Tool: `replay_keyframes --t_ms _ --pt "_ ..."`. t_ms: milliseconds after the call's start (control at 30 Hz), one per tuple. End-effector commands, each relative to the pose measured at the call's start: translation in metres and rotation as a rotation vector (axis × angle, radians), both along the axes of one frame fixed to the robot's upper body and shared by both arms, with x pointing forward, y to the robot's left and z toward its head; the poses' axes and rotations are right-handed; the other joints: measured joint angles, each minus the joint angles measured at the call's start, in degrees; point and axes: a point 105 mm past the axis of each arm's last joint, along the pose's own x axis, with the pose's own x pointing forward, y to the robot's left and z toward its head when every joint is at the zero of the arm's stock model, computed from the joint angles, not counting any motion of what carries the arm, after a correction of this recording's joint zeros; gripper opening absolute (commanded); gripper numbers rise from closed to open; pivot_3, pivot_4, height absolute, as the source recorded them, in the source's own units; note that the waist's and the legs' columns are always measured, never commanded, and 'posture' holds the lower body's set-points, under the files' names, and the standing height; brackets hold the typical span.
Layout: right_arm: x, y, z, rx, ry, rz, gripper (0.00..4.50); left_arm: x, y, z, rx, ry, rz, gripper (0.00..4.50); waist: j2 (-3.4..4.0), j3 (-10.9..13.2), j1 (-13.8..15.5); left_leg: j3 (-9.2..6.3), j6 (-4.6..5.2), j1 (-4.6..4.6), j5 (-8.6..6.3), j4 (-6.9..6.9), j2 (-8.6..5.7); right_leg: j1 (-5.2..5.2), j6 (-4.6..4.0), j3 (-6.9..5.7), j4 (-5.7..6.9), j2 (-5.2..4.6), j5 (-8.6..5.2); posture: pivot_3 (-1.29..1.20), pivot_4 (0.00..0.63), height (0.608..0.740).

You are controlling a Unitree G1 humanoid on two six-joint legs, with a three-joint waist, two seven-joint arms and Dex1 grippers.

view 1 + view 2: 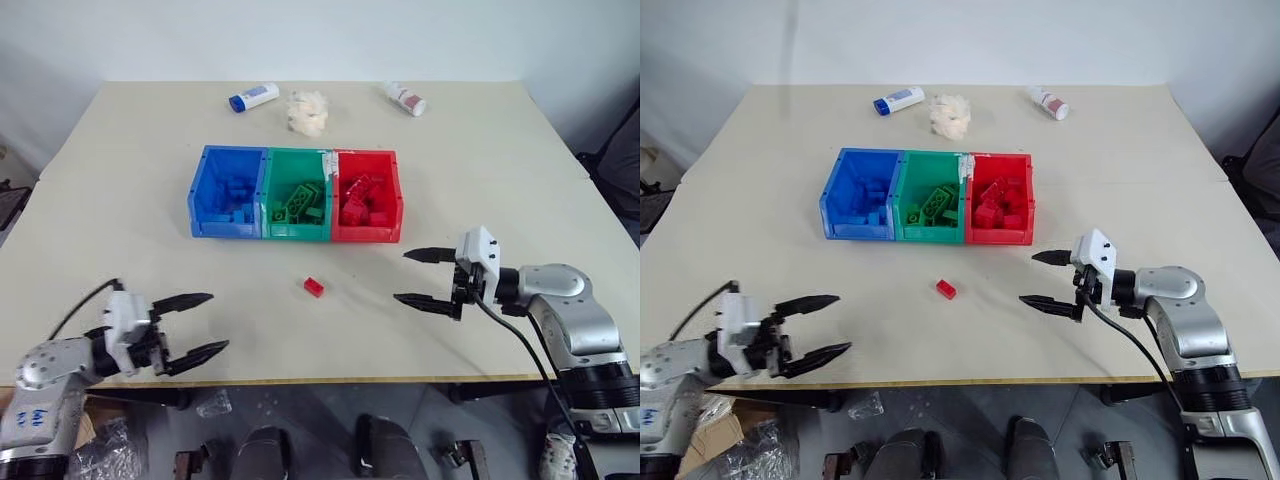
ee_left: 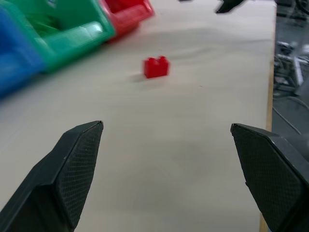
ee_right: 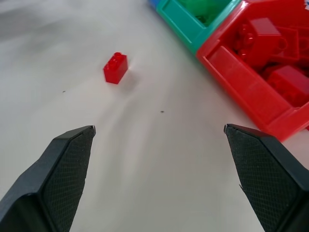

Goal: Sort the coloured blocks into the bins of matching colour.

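Note:
One small red block [image 1: 314, 287] lies alone on the table in front of the bins, also seen as the red block [image 2: 156, 66] and red block [image 3: 115, 67]. The blue bin [image 1: 228, 192], green bin [image 1: 297, 196] and red bin [image 1: 366, 197] stand joined in a row mid-table, each holding several blocks of its own colour. My left gripper [image 1: 200, 324] hovers open and empty near the front left edge. Right of the loose block, my right gripper [image 1: 428, 277] is open and empty, pointing toward it.
At the back of the table lie a white bottle with a blue cap [image 1: 254, 97], a fluffy white wad [image 1: 307, 111] and a white bottle with a red label [image 1: 406, 98]. The table's front edge [image 1: 330, 378] runs just below both grippers.

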Motion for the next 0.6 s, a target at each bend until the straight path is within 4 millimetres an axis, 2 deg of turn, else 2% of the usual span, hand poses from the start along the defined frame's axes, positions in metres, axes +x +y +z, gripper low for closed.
replay_keyframes --t_ms 33,100,233,300,567,600 --pt "0.004 0.003 0.011 0.013 -0.058 0.006 4.47 0.019 -0.026 0.007 -0.019 -0.077 -0.013 4.5 0.0 0.0 0.27 0.0 0.0 0.0 0.0 0.01 0.0 0.0 0.0 0.0 0.01 0.0 0.0 0.0 0.15 0.74" --pt "0.004 0.004 0.012 0.014 -0.062 0.005 4.47 0.03 -0.033 0.007 -0.031 -0.087 0.009 4.5 0.0 0.0 0.7 0.0 0.0 -0.02 0.0 0.05 0.0 0.0 0.0 0.0 0.03 0.01 0.0 0.0 0.15 0.74" --pt "0.002 0.007 0.013 0.022 -0.073 0.001 4.47 0.053 -0.07 -0.008 0.024 -0.078 -0.063 4.5 0.01 -0.01 1.01 0.03 -0.01 -0.01 0.01 0.09 -0.01 0.0 0.01 0.0 0.04 0.02 0.01 0.0 0.15 0.74" --pt "0.001 0.007 0.013 0.027 -0.075 -0.005 4.47 0.061 -0.08 -0.014 0.046 -0.08 -0.08 4.5 0.01 -0.01 1.11 0.04 0.0 -0.03 0.01 0.15 -0.03 0.03 0.03 -0.01 0.01 0.02 0.02 0.0 0.15 0.74" --pt "-0.004 0.009 0.011 0.043 -0.082 -0.038 4.47 0.082 -0.121 -0.027 0.114 -0.09 -0.183 4.5 0.01 -0.01 1.37 0.02 0.02 -0.07 -0.01 0.36 -0.03 0.06 0.05 -0.01 0.06 0.02 0.04 0.0 0.15 0.74" --pt "-0.005 0.009 0.011 0.045 -0.082 -0.042 4.49 0.084 -0.125 -0.027 0.108 -0.095 -0.19 4.31 0.01 -0.01 1.49 -0.01 0.03 -0.09 -0.02 0.42 -0.03 0.09 0.06 -0.03 0.05 0.02 0.04 0.0 0.15 0.74"
